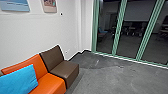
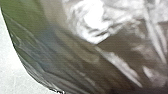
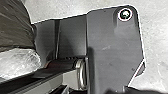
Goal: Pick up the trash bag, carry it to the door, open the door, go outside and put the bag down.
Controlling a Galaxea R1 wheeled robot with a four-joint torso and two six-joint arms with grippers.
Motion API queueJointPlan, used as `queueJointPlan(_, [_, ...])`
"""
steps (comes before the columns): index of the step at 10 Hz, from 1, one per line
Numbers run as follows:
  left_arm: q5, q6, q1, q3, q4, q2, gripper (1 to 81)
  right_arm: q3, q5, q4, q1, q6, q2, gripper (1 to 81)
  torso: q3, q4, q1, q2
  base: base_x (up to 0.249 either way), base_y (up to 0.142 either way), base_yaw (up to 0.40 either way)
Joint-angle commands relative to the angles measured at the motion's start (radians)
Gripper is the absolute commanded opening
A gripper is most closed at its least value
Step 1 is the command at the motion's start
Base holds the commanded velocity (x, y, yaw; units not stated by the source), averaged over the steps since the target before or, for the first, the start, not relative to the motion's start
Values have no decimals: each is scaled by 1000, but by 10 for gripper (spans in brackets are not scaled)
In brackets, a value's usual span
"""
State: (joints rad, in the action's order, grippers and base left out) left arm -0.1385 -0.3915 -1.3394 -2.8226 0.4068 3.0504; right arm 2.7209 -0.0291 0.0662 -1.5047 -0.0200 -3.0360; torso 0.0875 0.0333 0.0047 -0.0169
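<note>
Could not tell if left or right end effector was apart, together or clamped on trash bag. Bag, shiny and crinkly, was big and close in left wrist view; in right wrist view, what looked like same bag was by robot's dark plate. Farther out, blue pillow was on orange seat, brown seat beside. Gray floor reached green-framed glass wall.
</note>
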Motion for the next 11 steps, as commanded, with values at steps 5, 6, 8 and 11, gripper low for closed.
queueJointPlan(5, [-67, -4, 62, -5, -14, 1, 10, 0, 58, -3, 40, 0, -2, 811, -53, 0, 0, 0, 0, 0, -384])
queueJointPlan(6, [-67, -4, 64, -5, -14, 1, 10, 0, 57, -3, 39, 0, -2, 811, -59, 0, -1, -1, 0, 0, -384])
queueJointPlan(8, [-67, -4, 62, -5, -14, 1, 10, 0, 58, -3, 40, 0, -2, 811, -60, -98, -1, -1, 0, 0, -384])
queueJointPlan(11, [-67, -4, 64, -5, -14, 1, 10, 0, 57, -3, 39, 0, -2, 811, -59, -55, -1, -1, 0, 0, -384])
